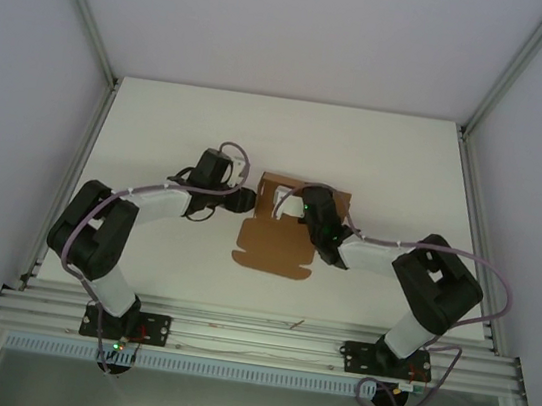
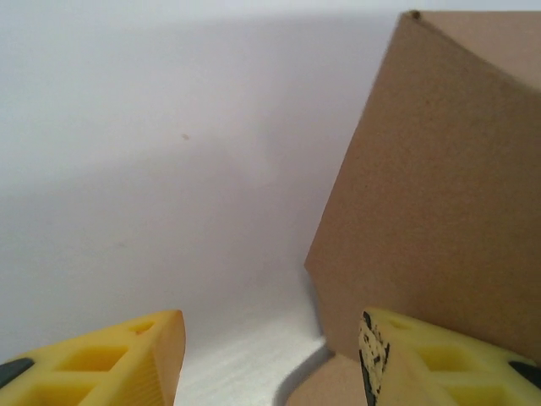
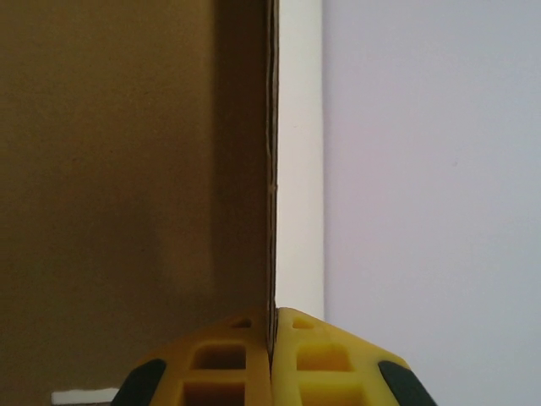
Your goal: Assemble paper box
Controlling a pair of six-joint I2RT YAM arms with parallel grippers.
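— Standing a wall up, is it?
— Yes. The right gripper [image 3: 272,317] is pinched tight on a raised edge of the thin brown cardboard box [image 1: 275,249], mid-table. The left gripper [image 2: 272,338] waits with jaws apart at the box's left side, with bare white table [image 1: 378,158] on its other side.

Lab robot cell, seen from my remote desk.
I see a white table [image 1: 160,127] boxed in by metal posts [image 1: 82,5] and blank walls [image 1: 296,25], left arm [image 1: 106,230] and right arm [image 1: 431,286] bolted to a rail [image 1: 252,340].
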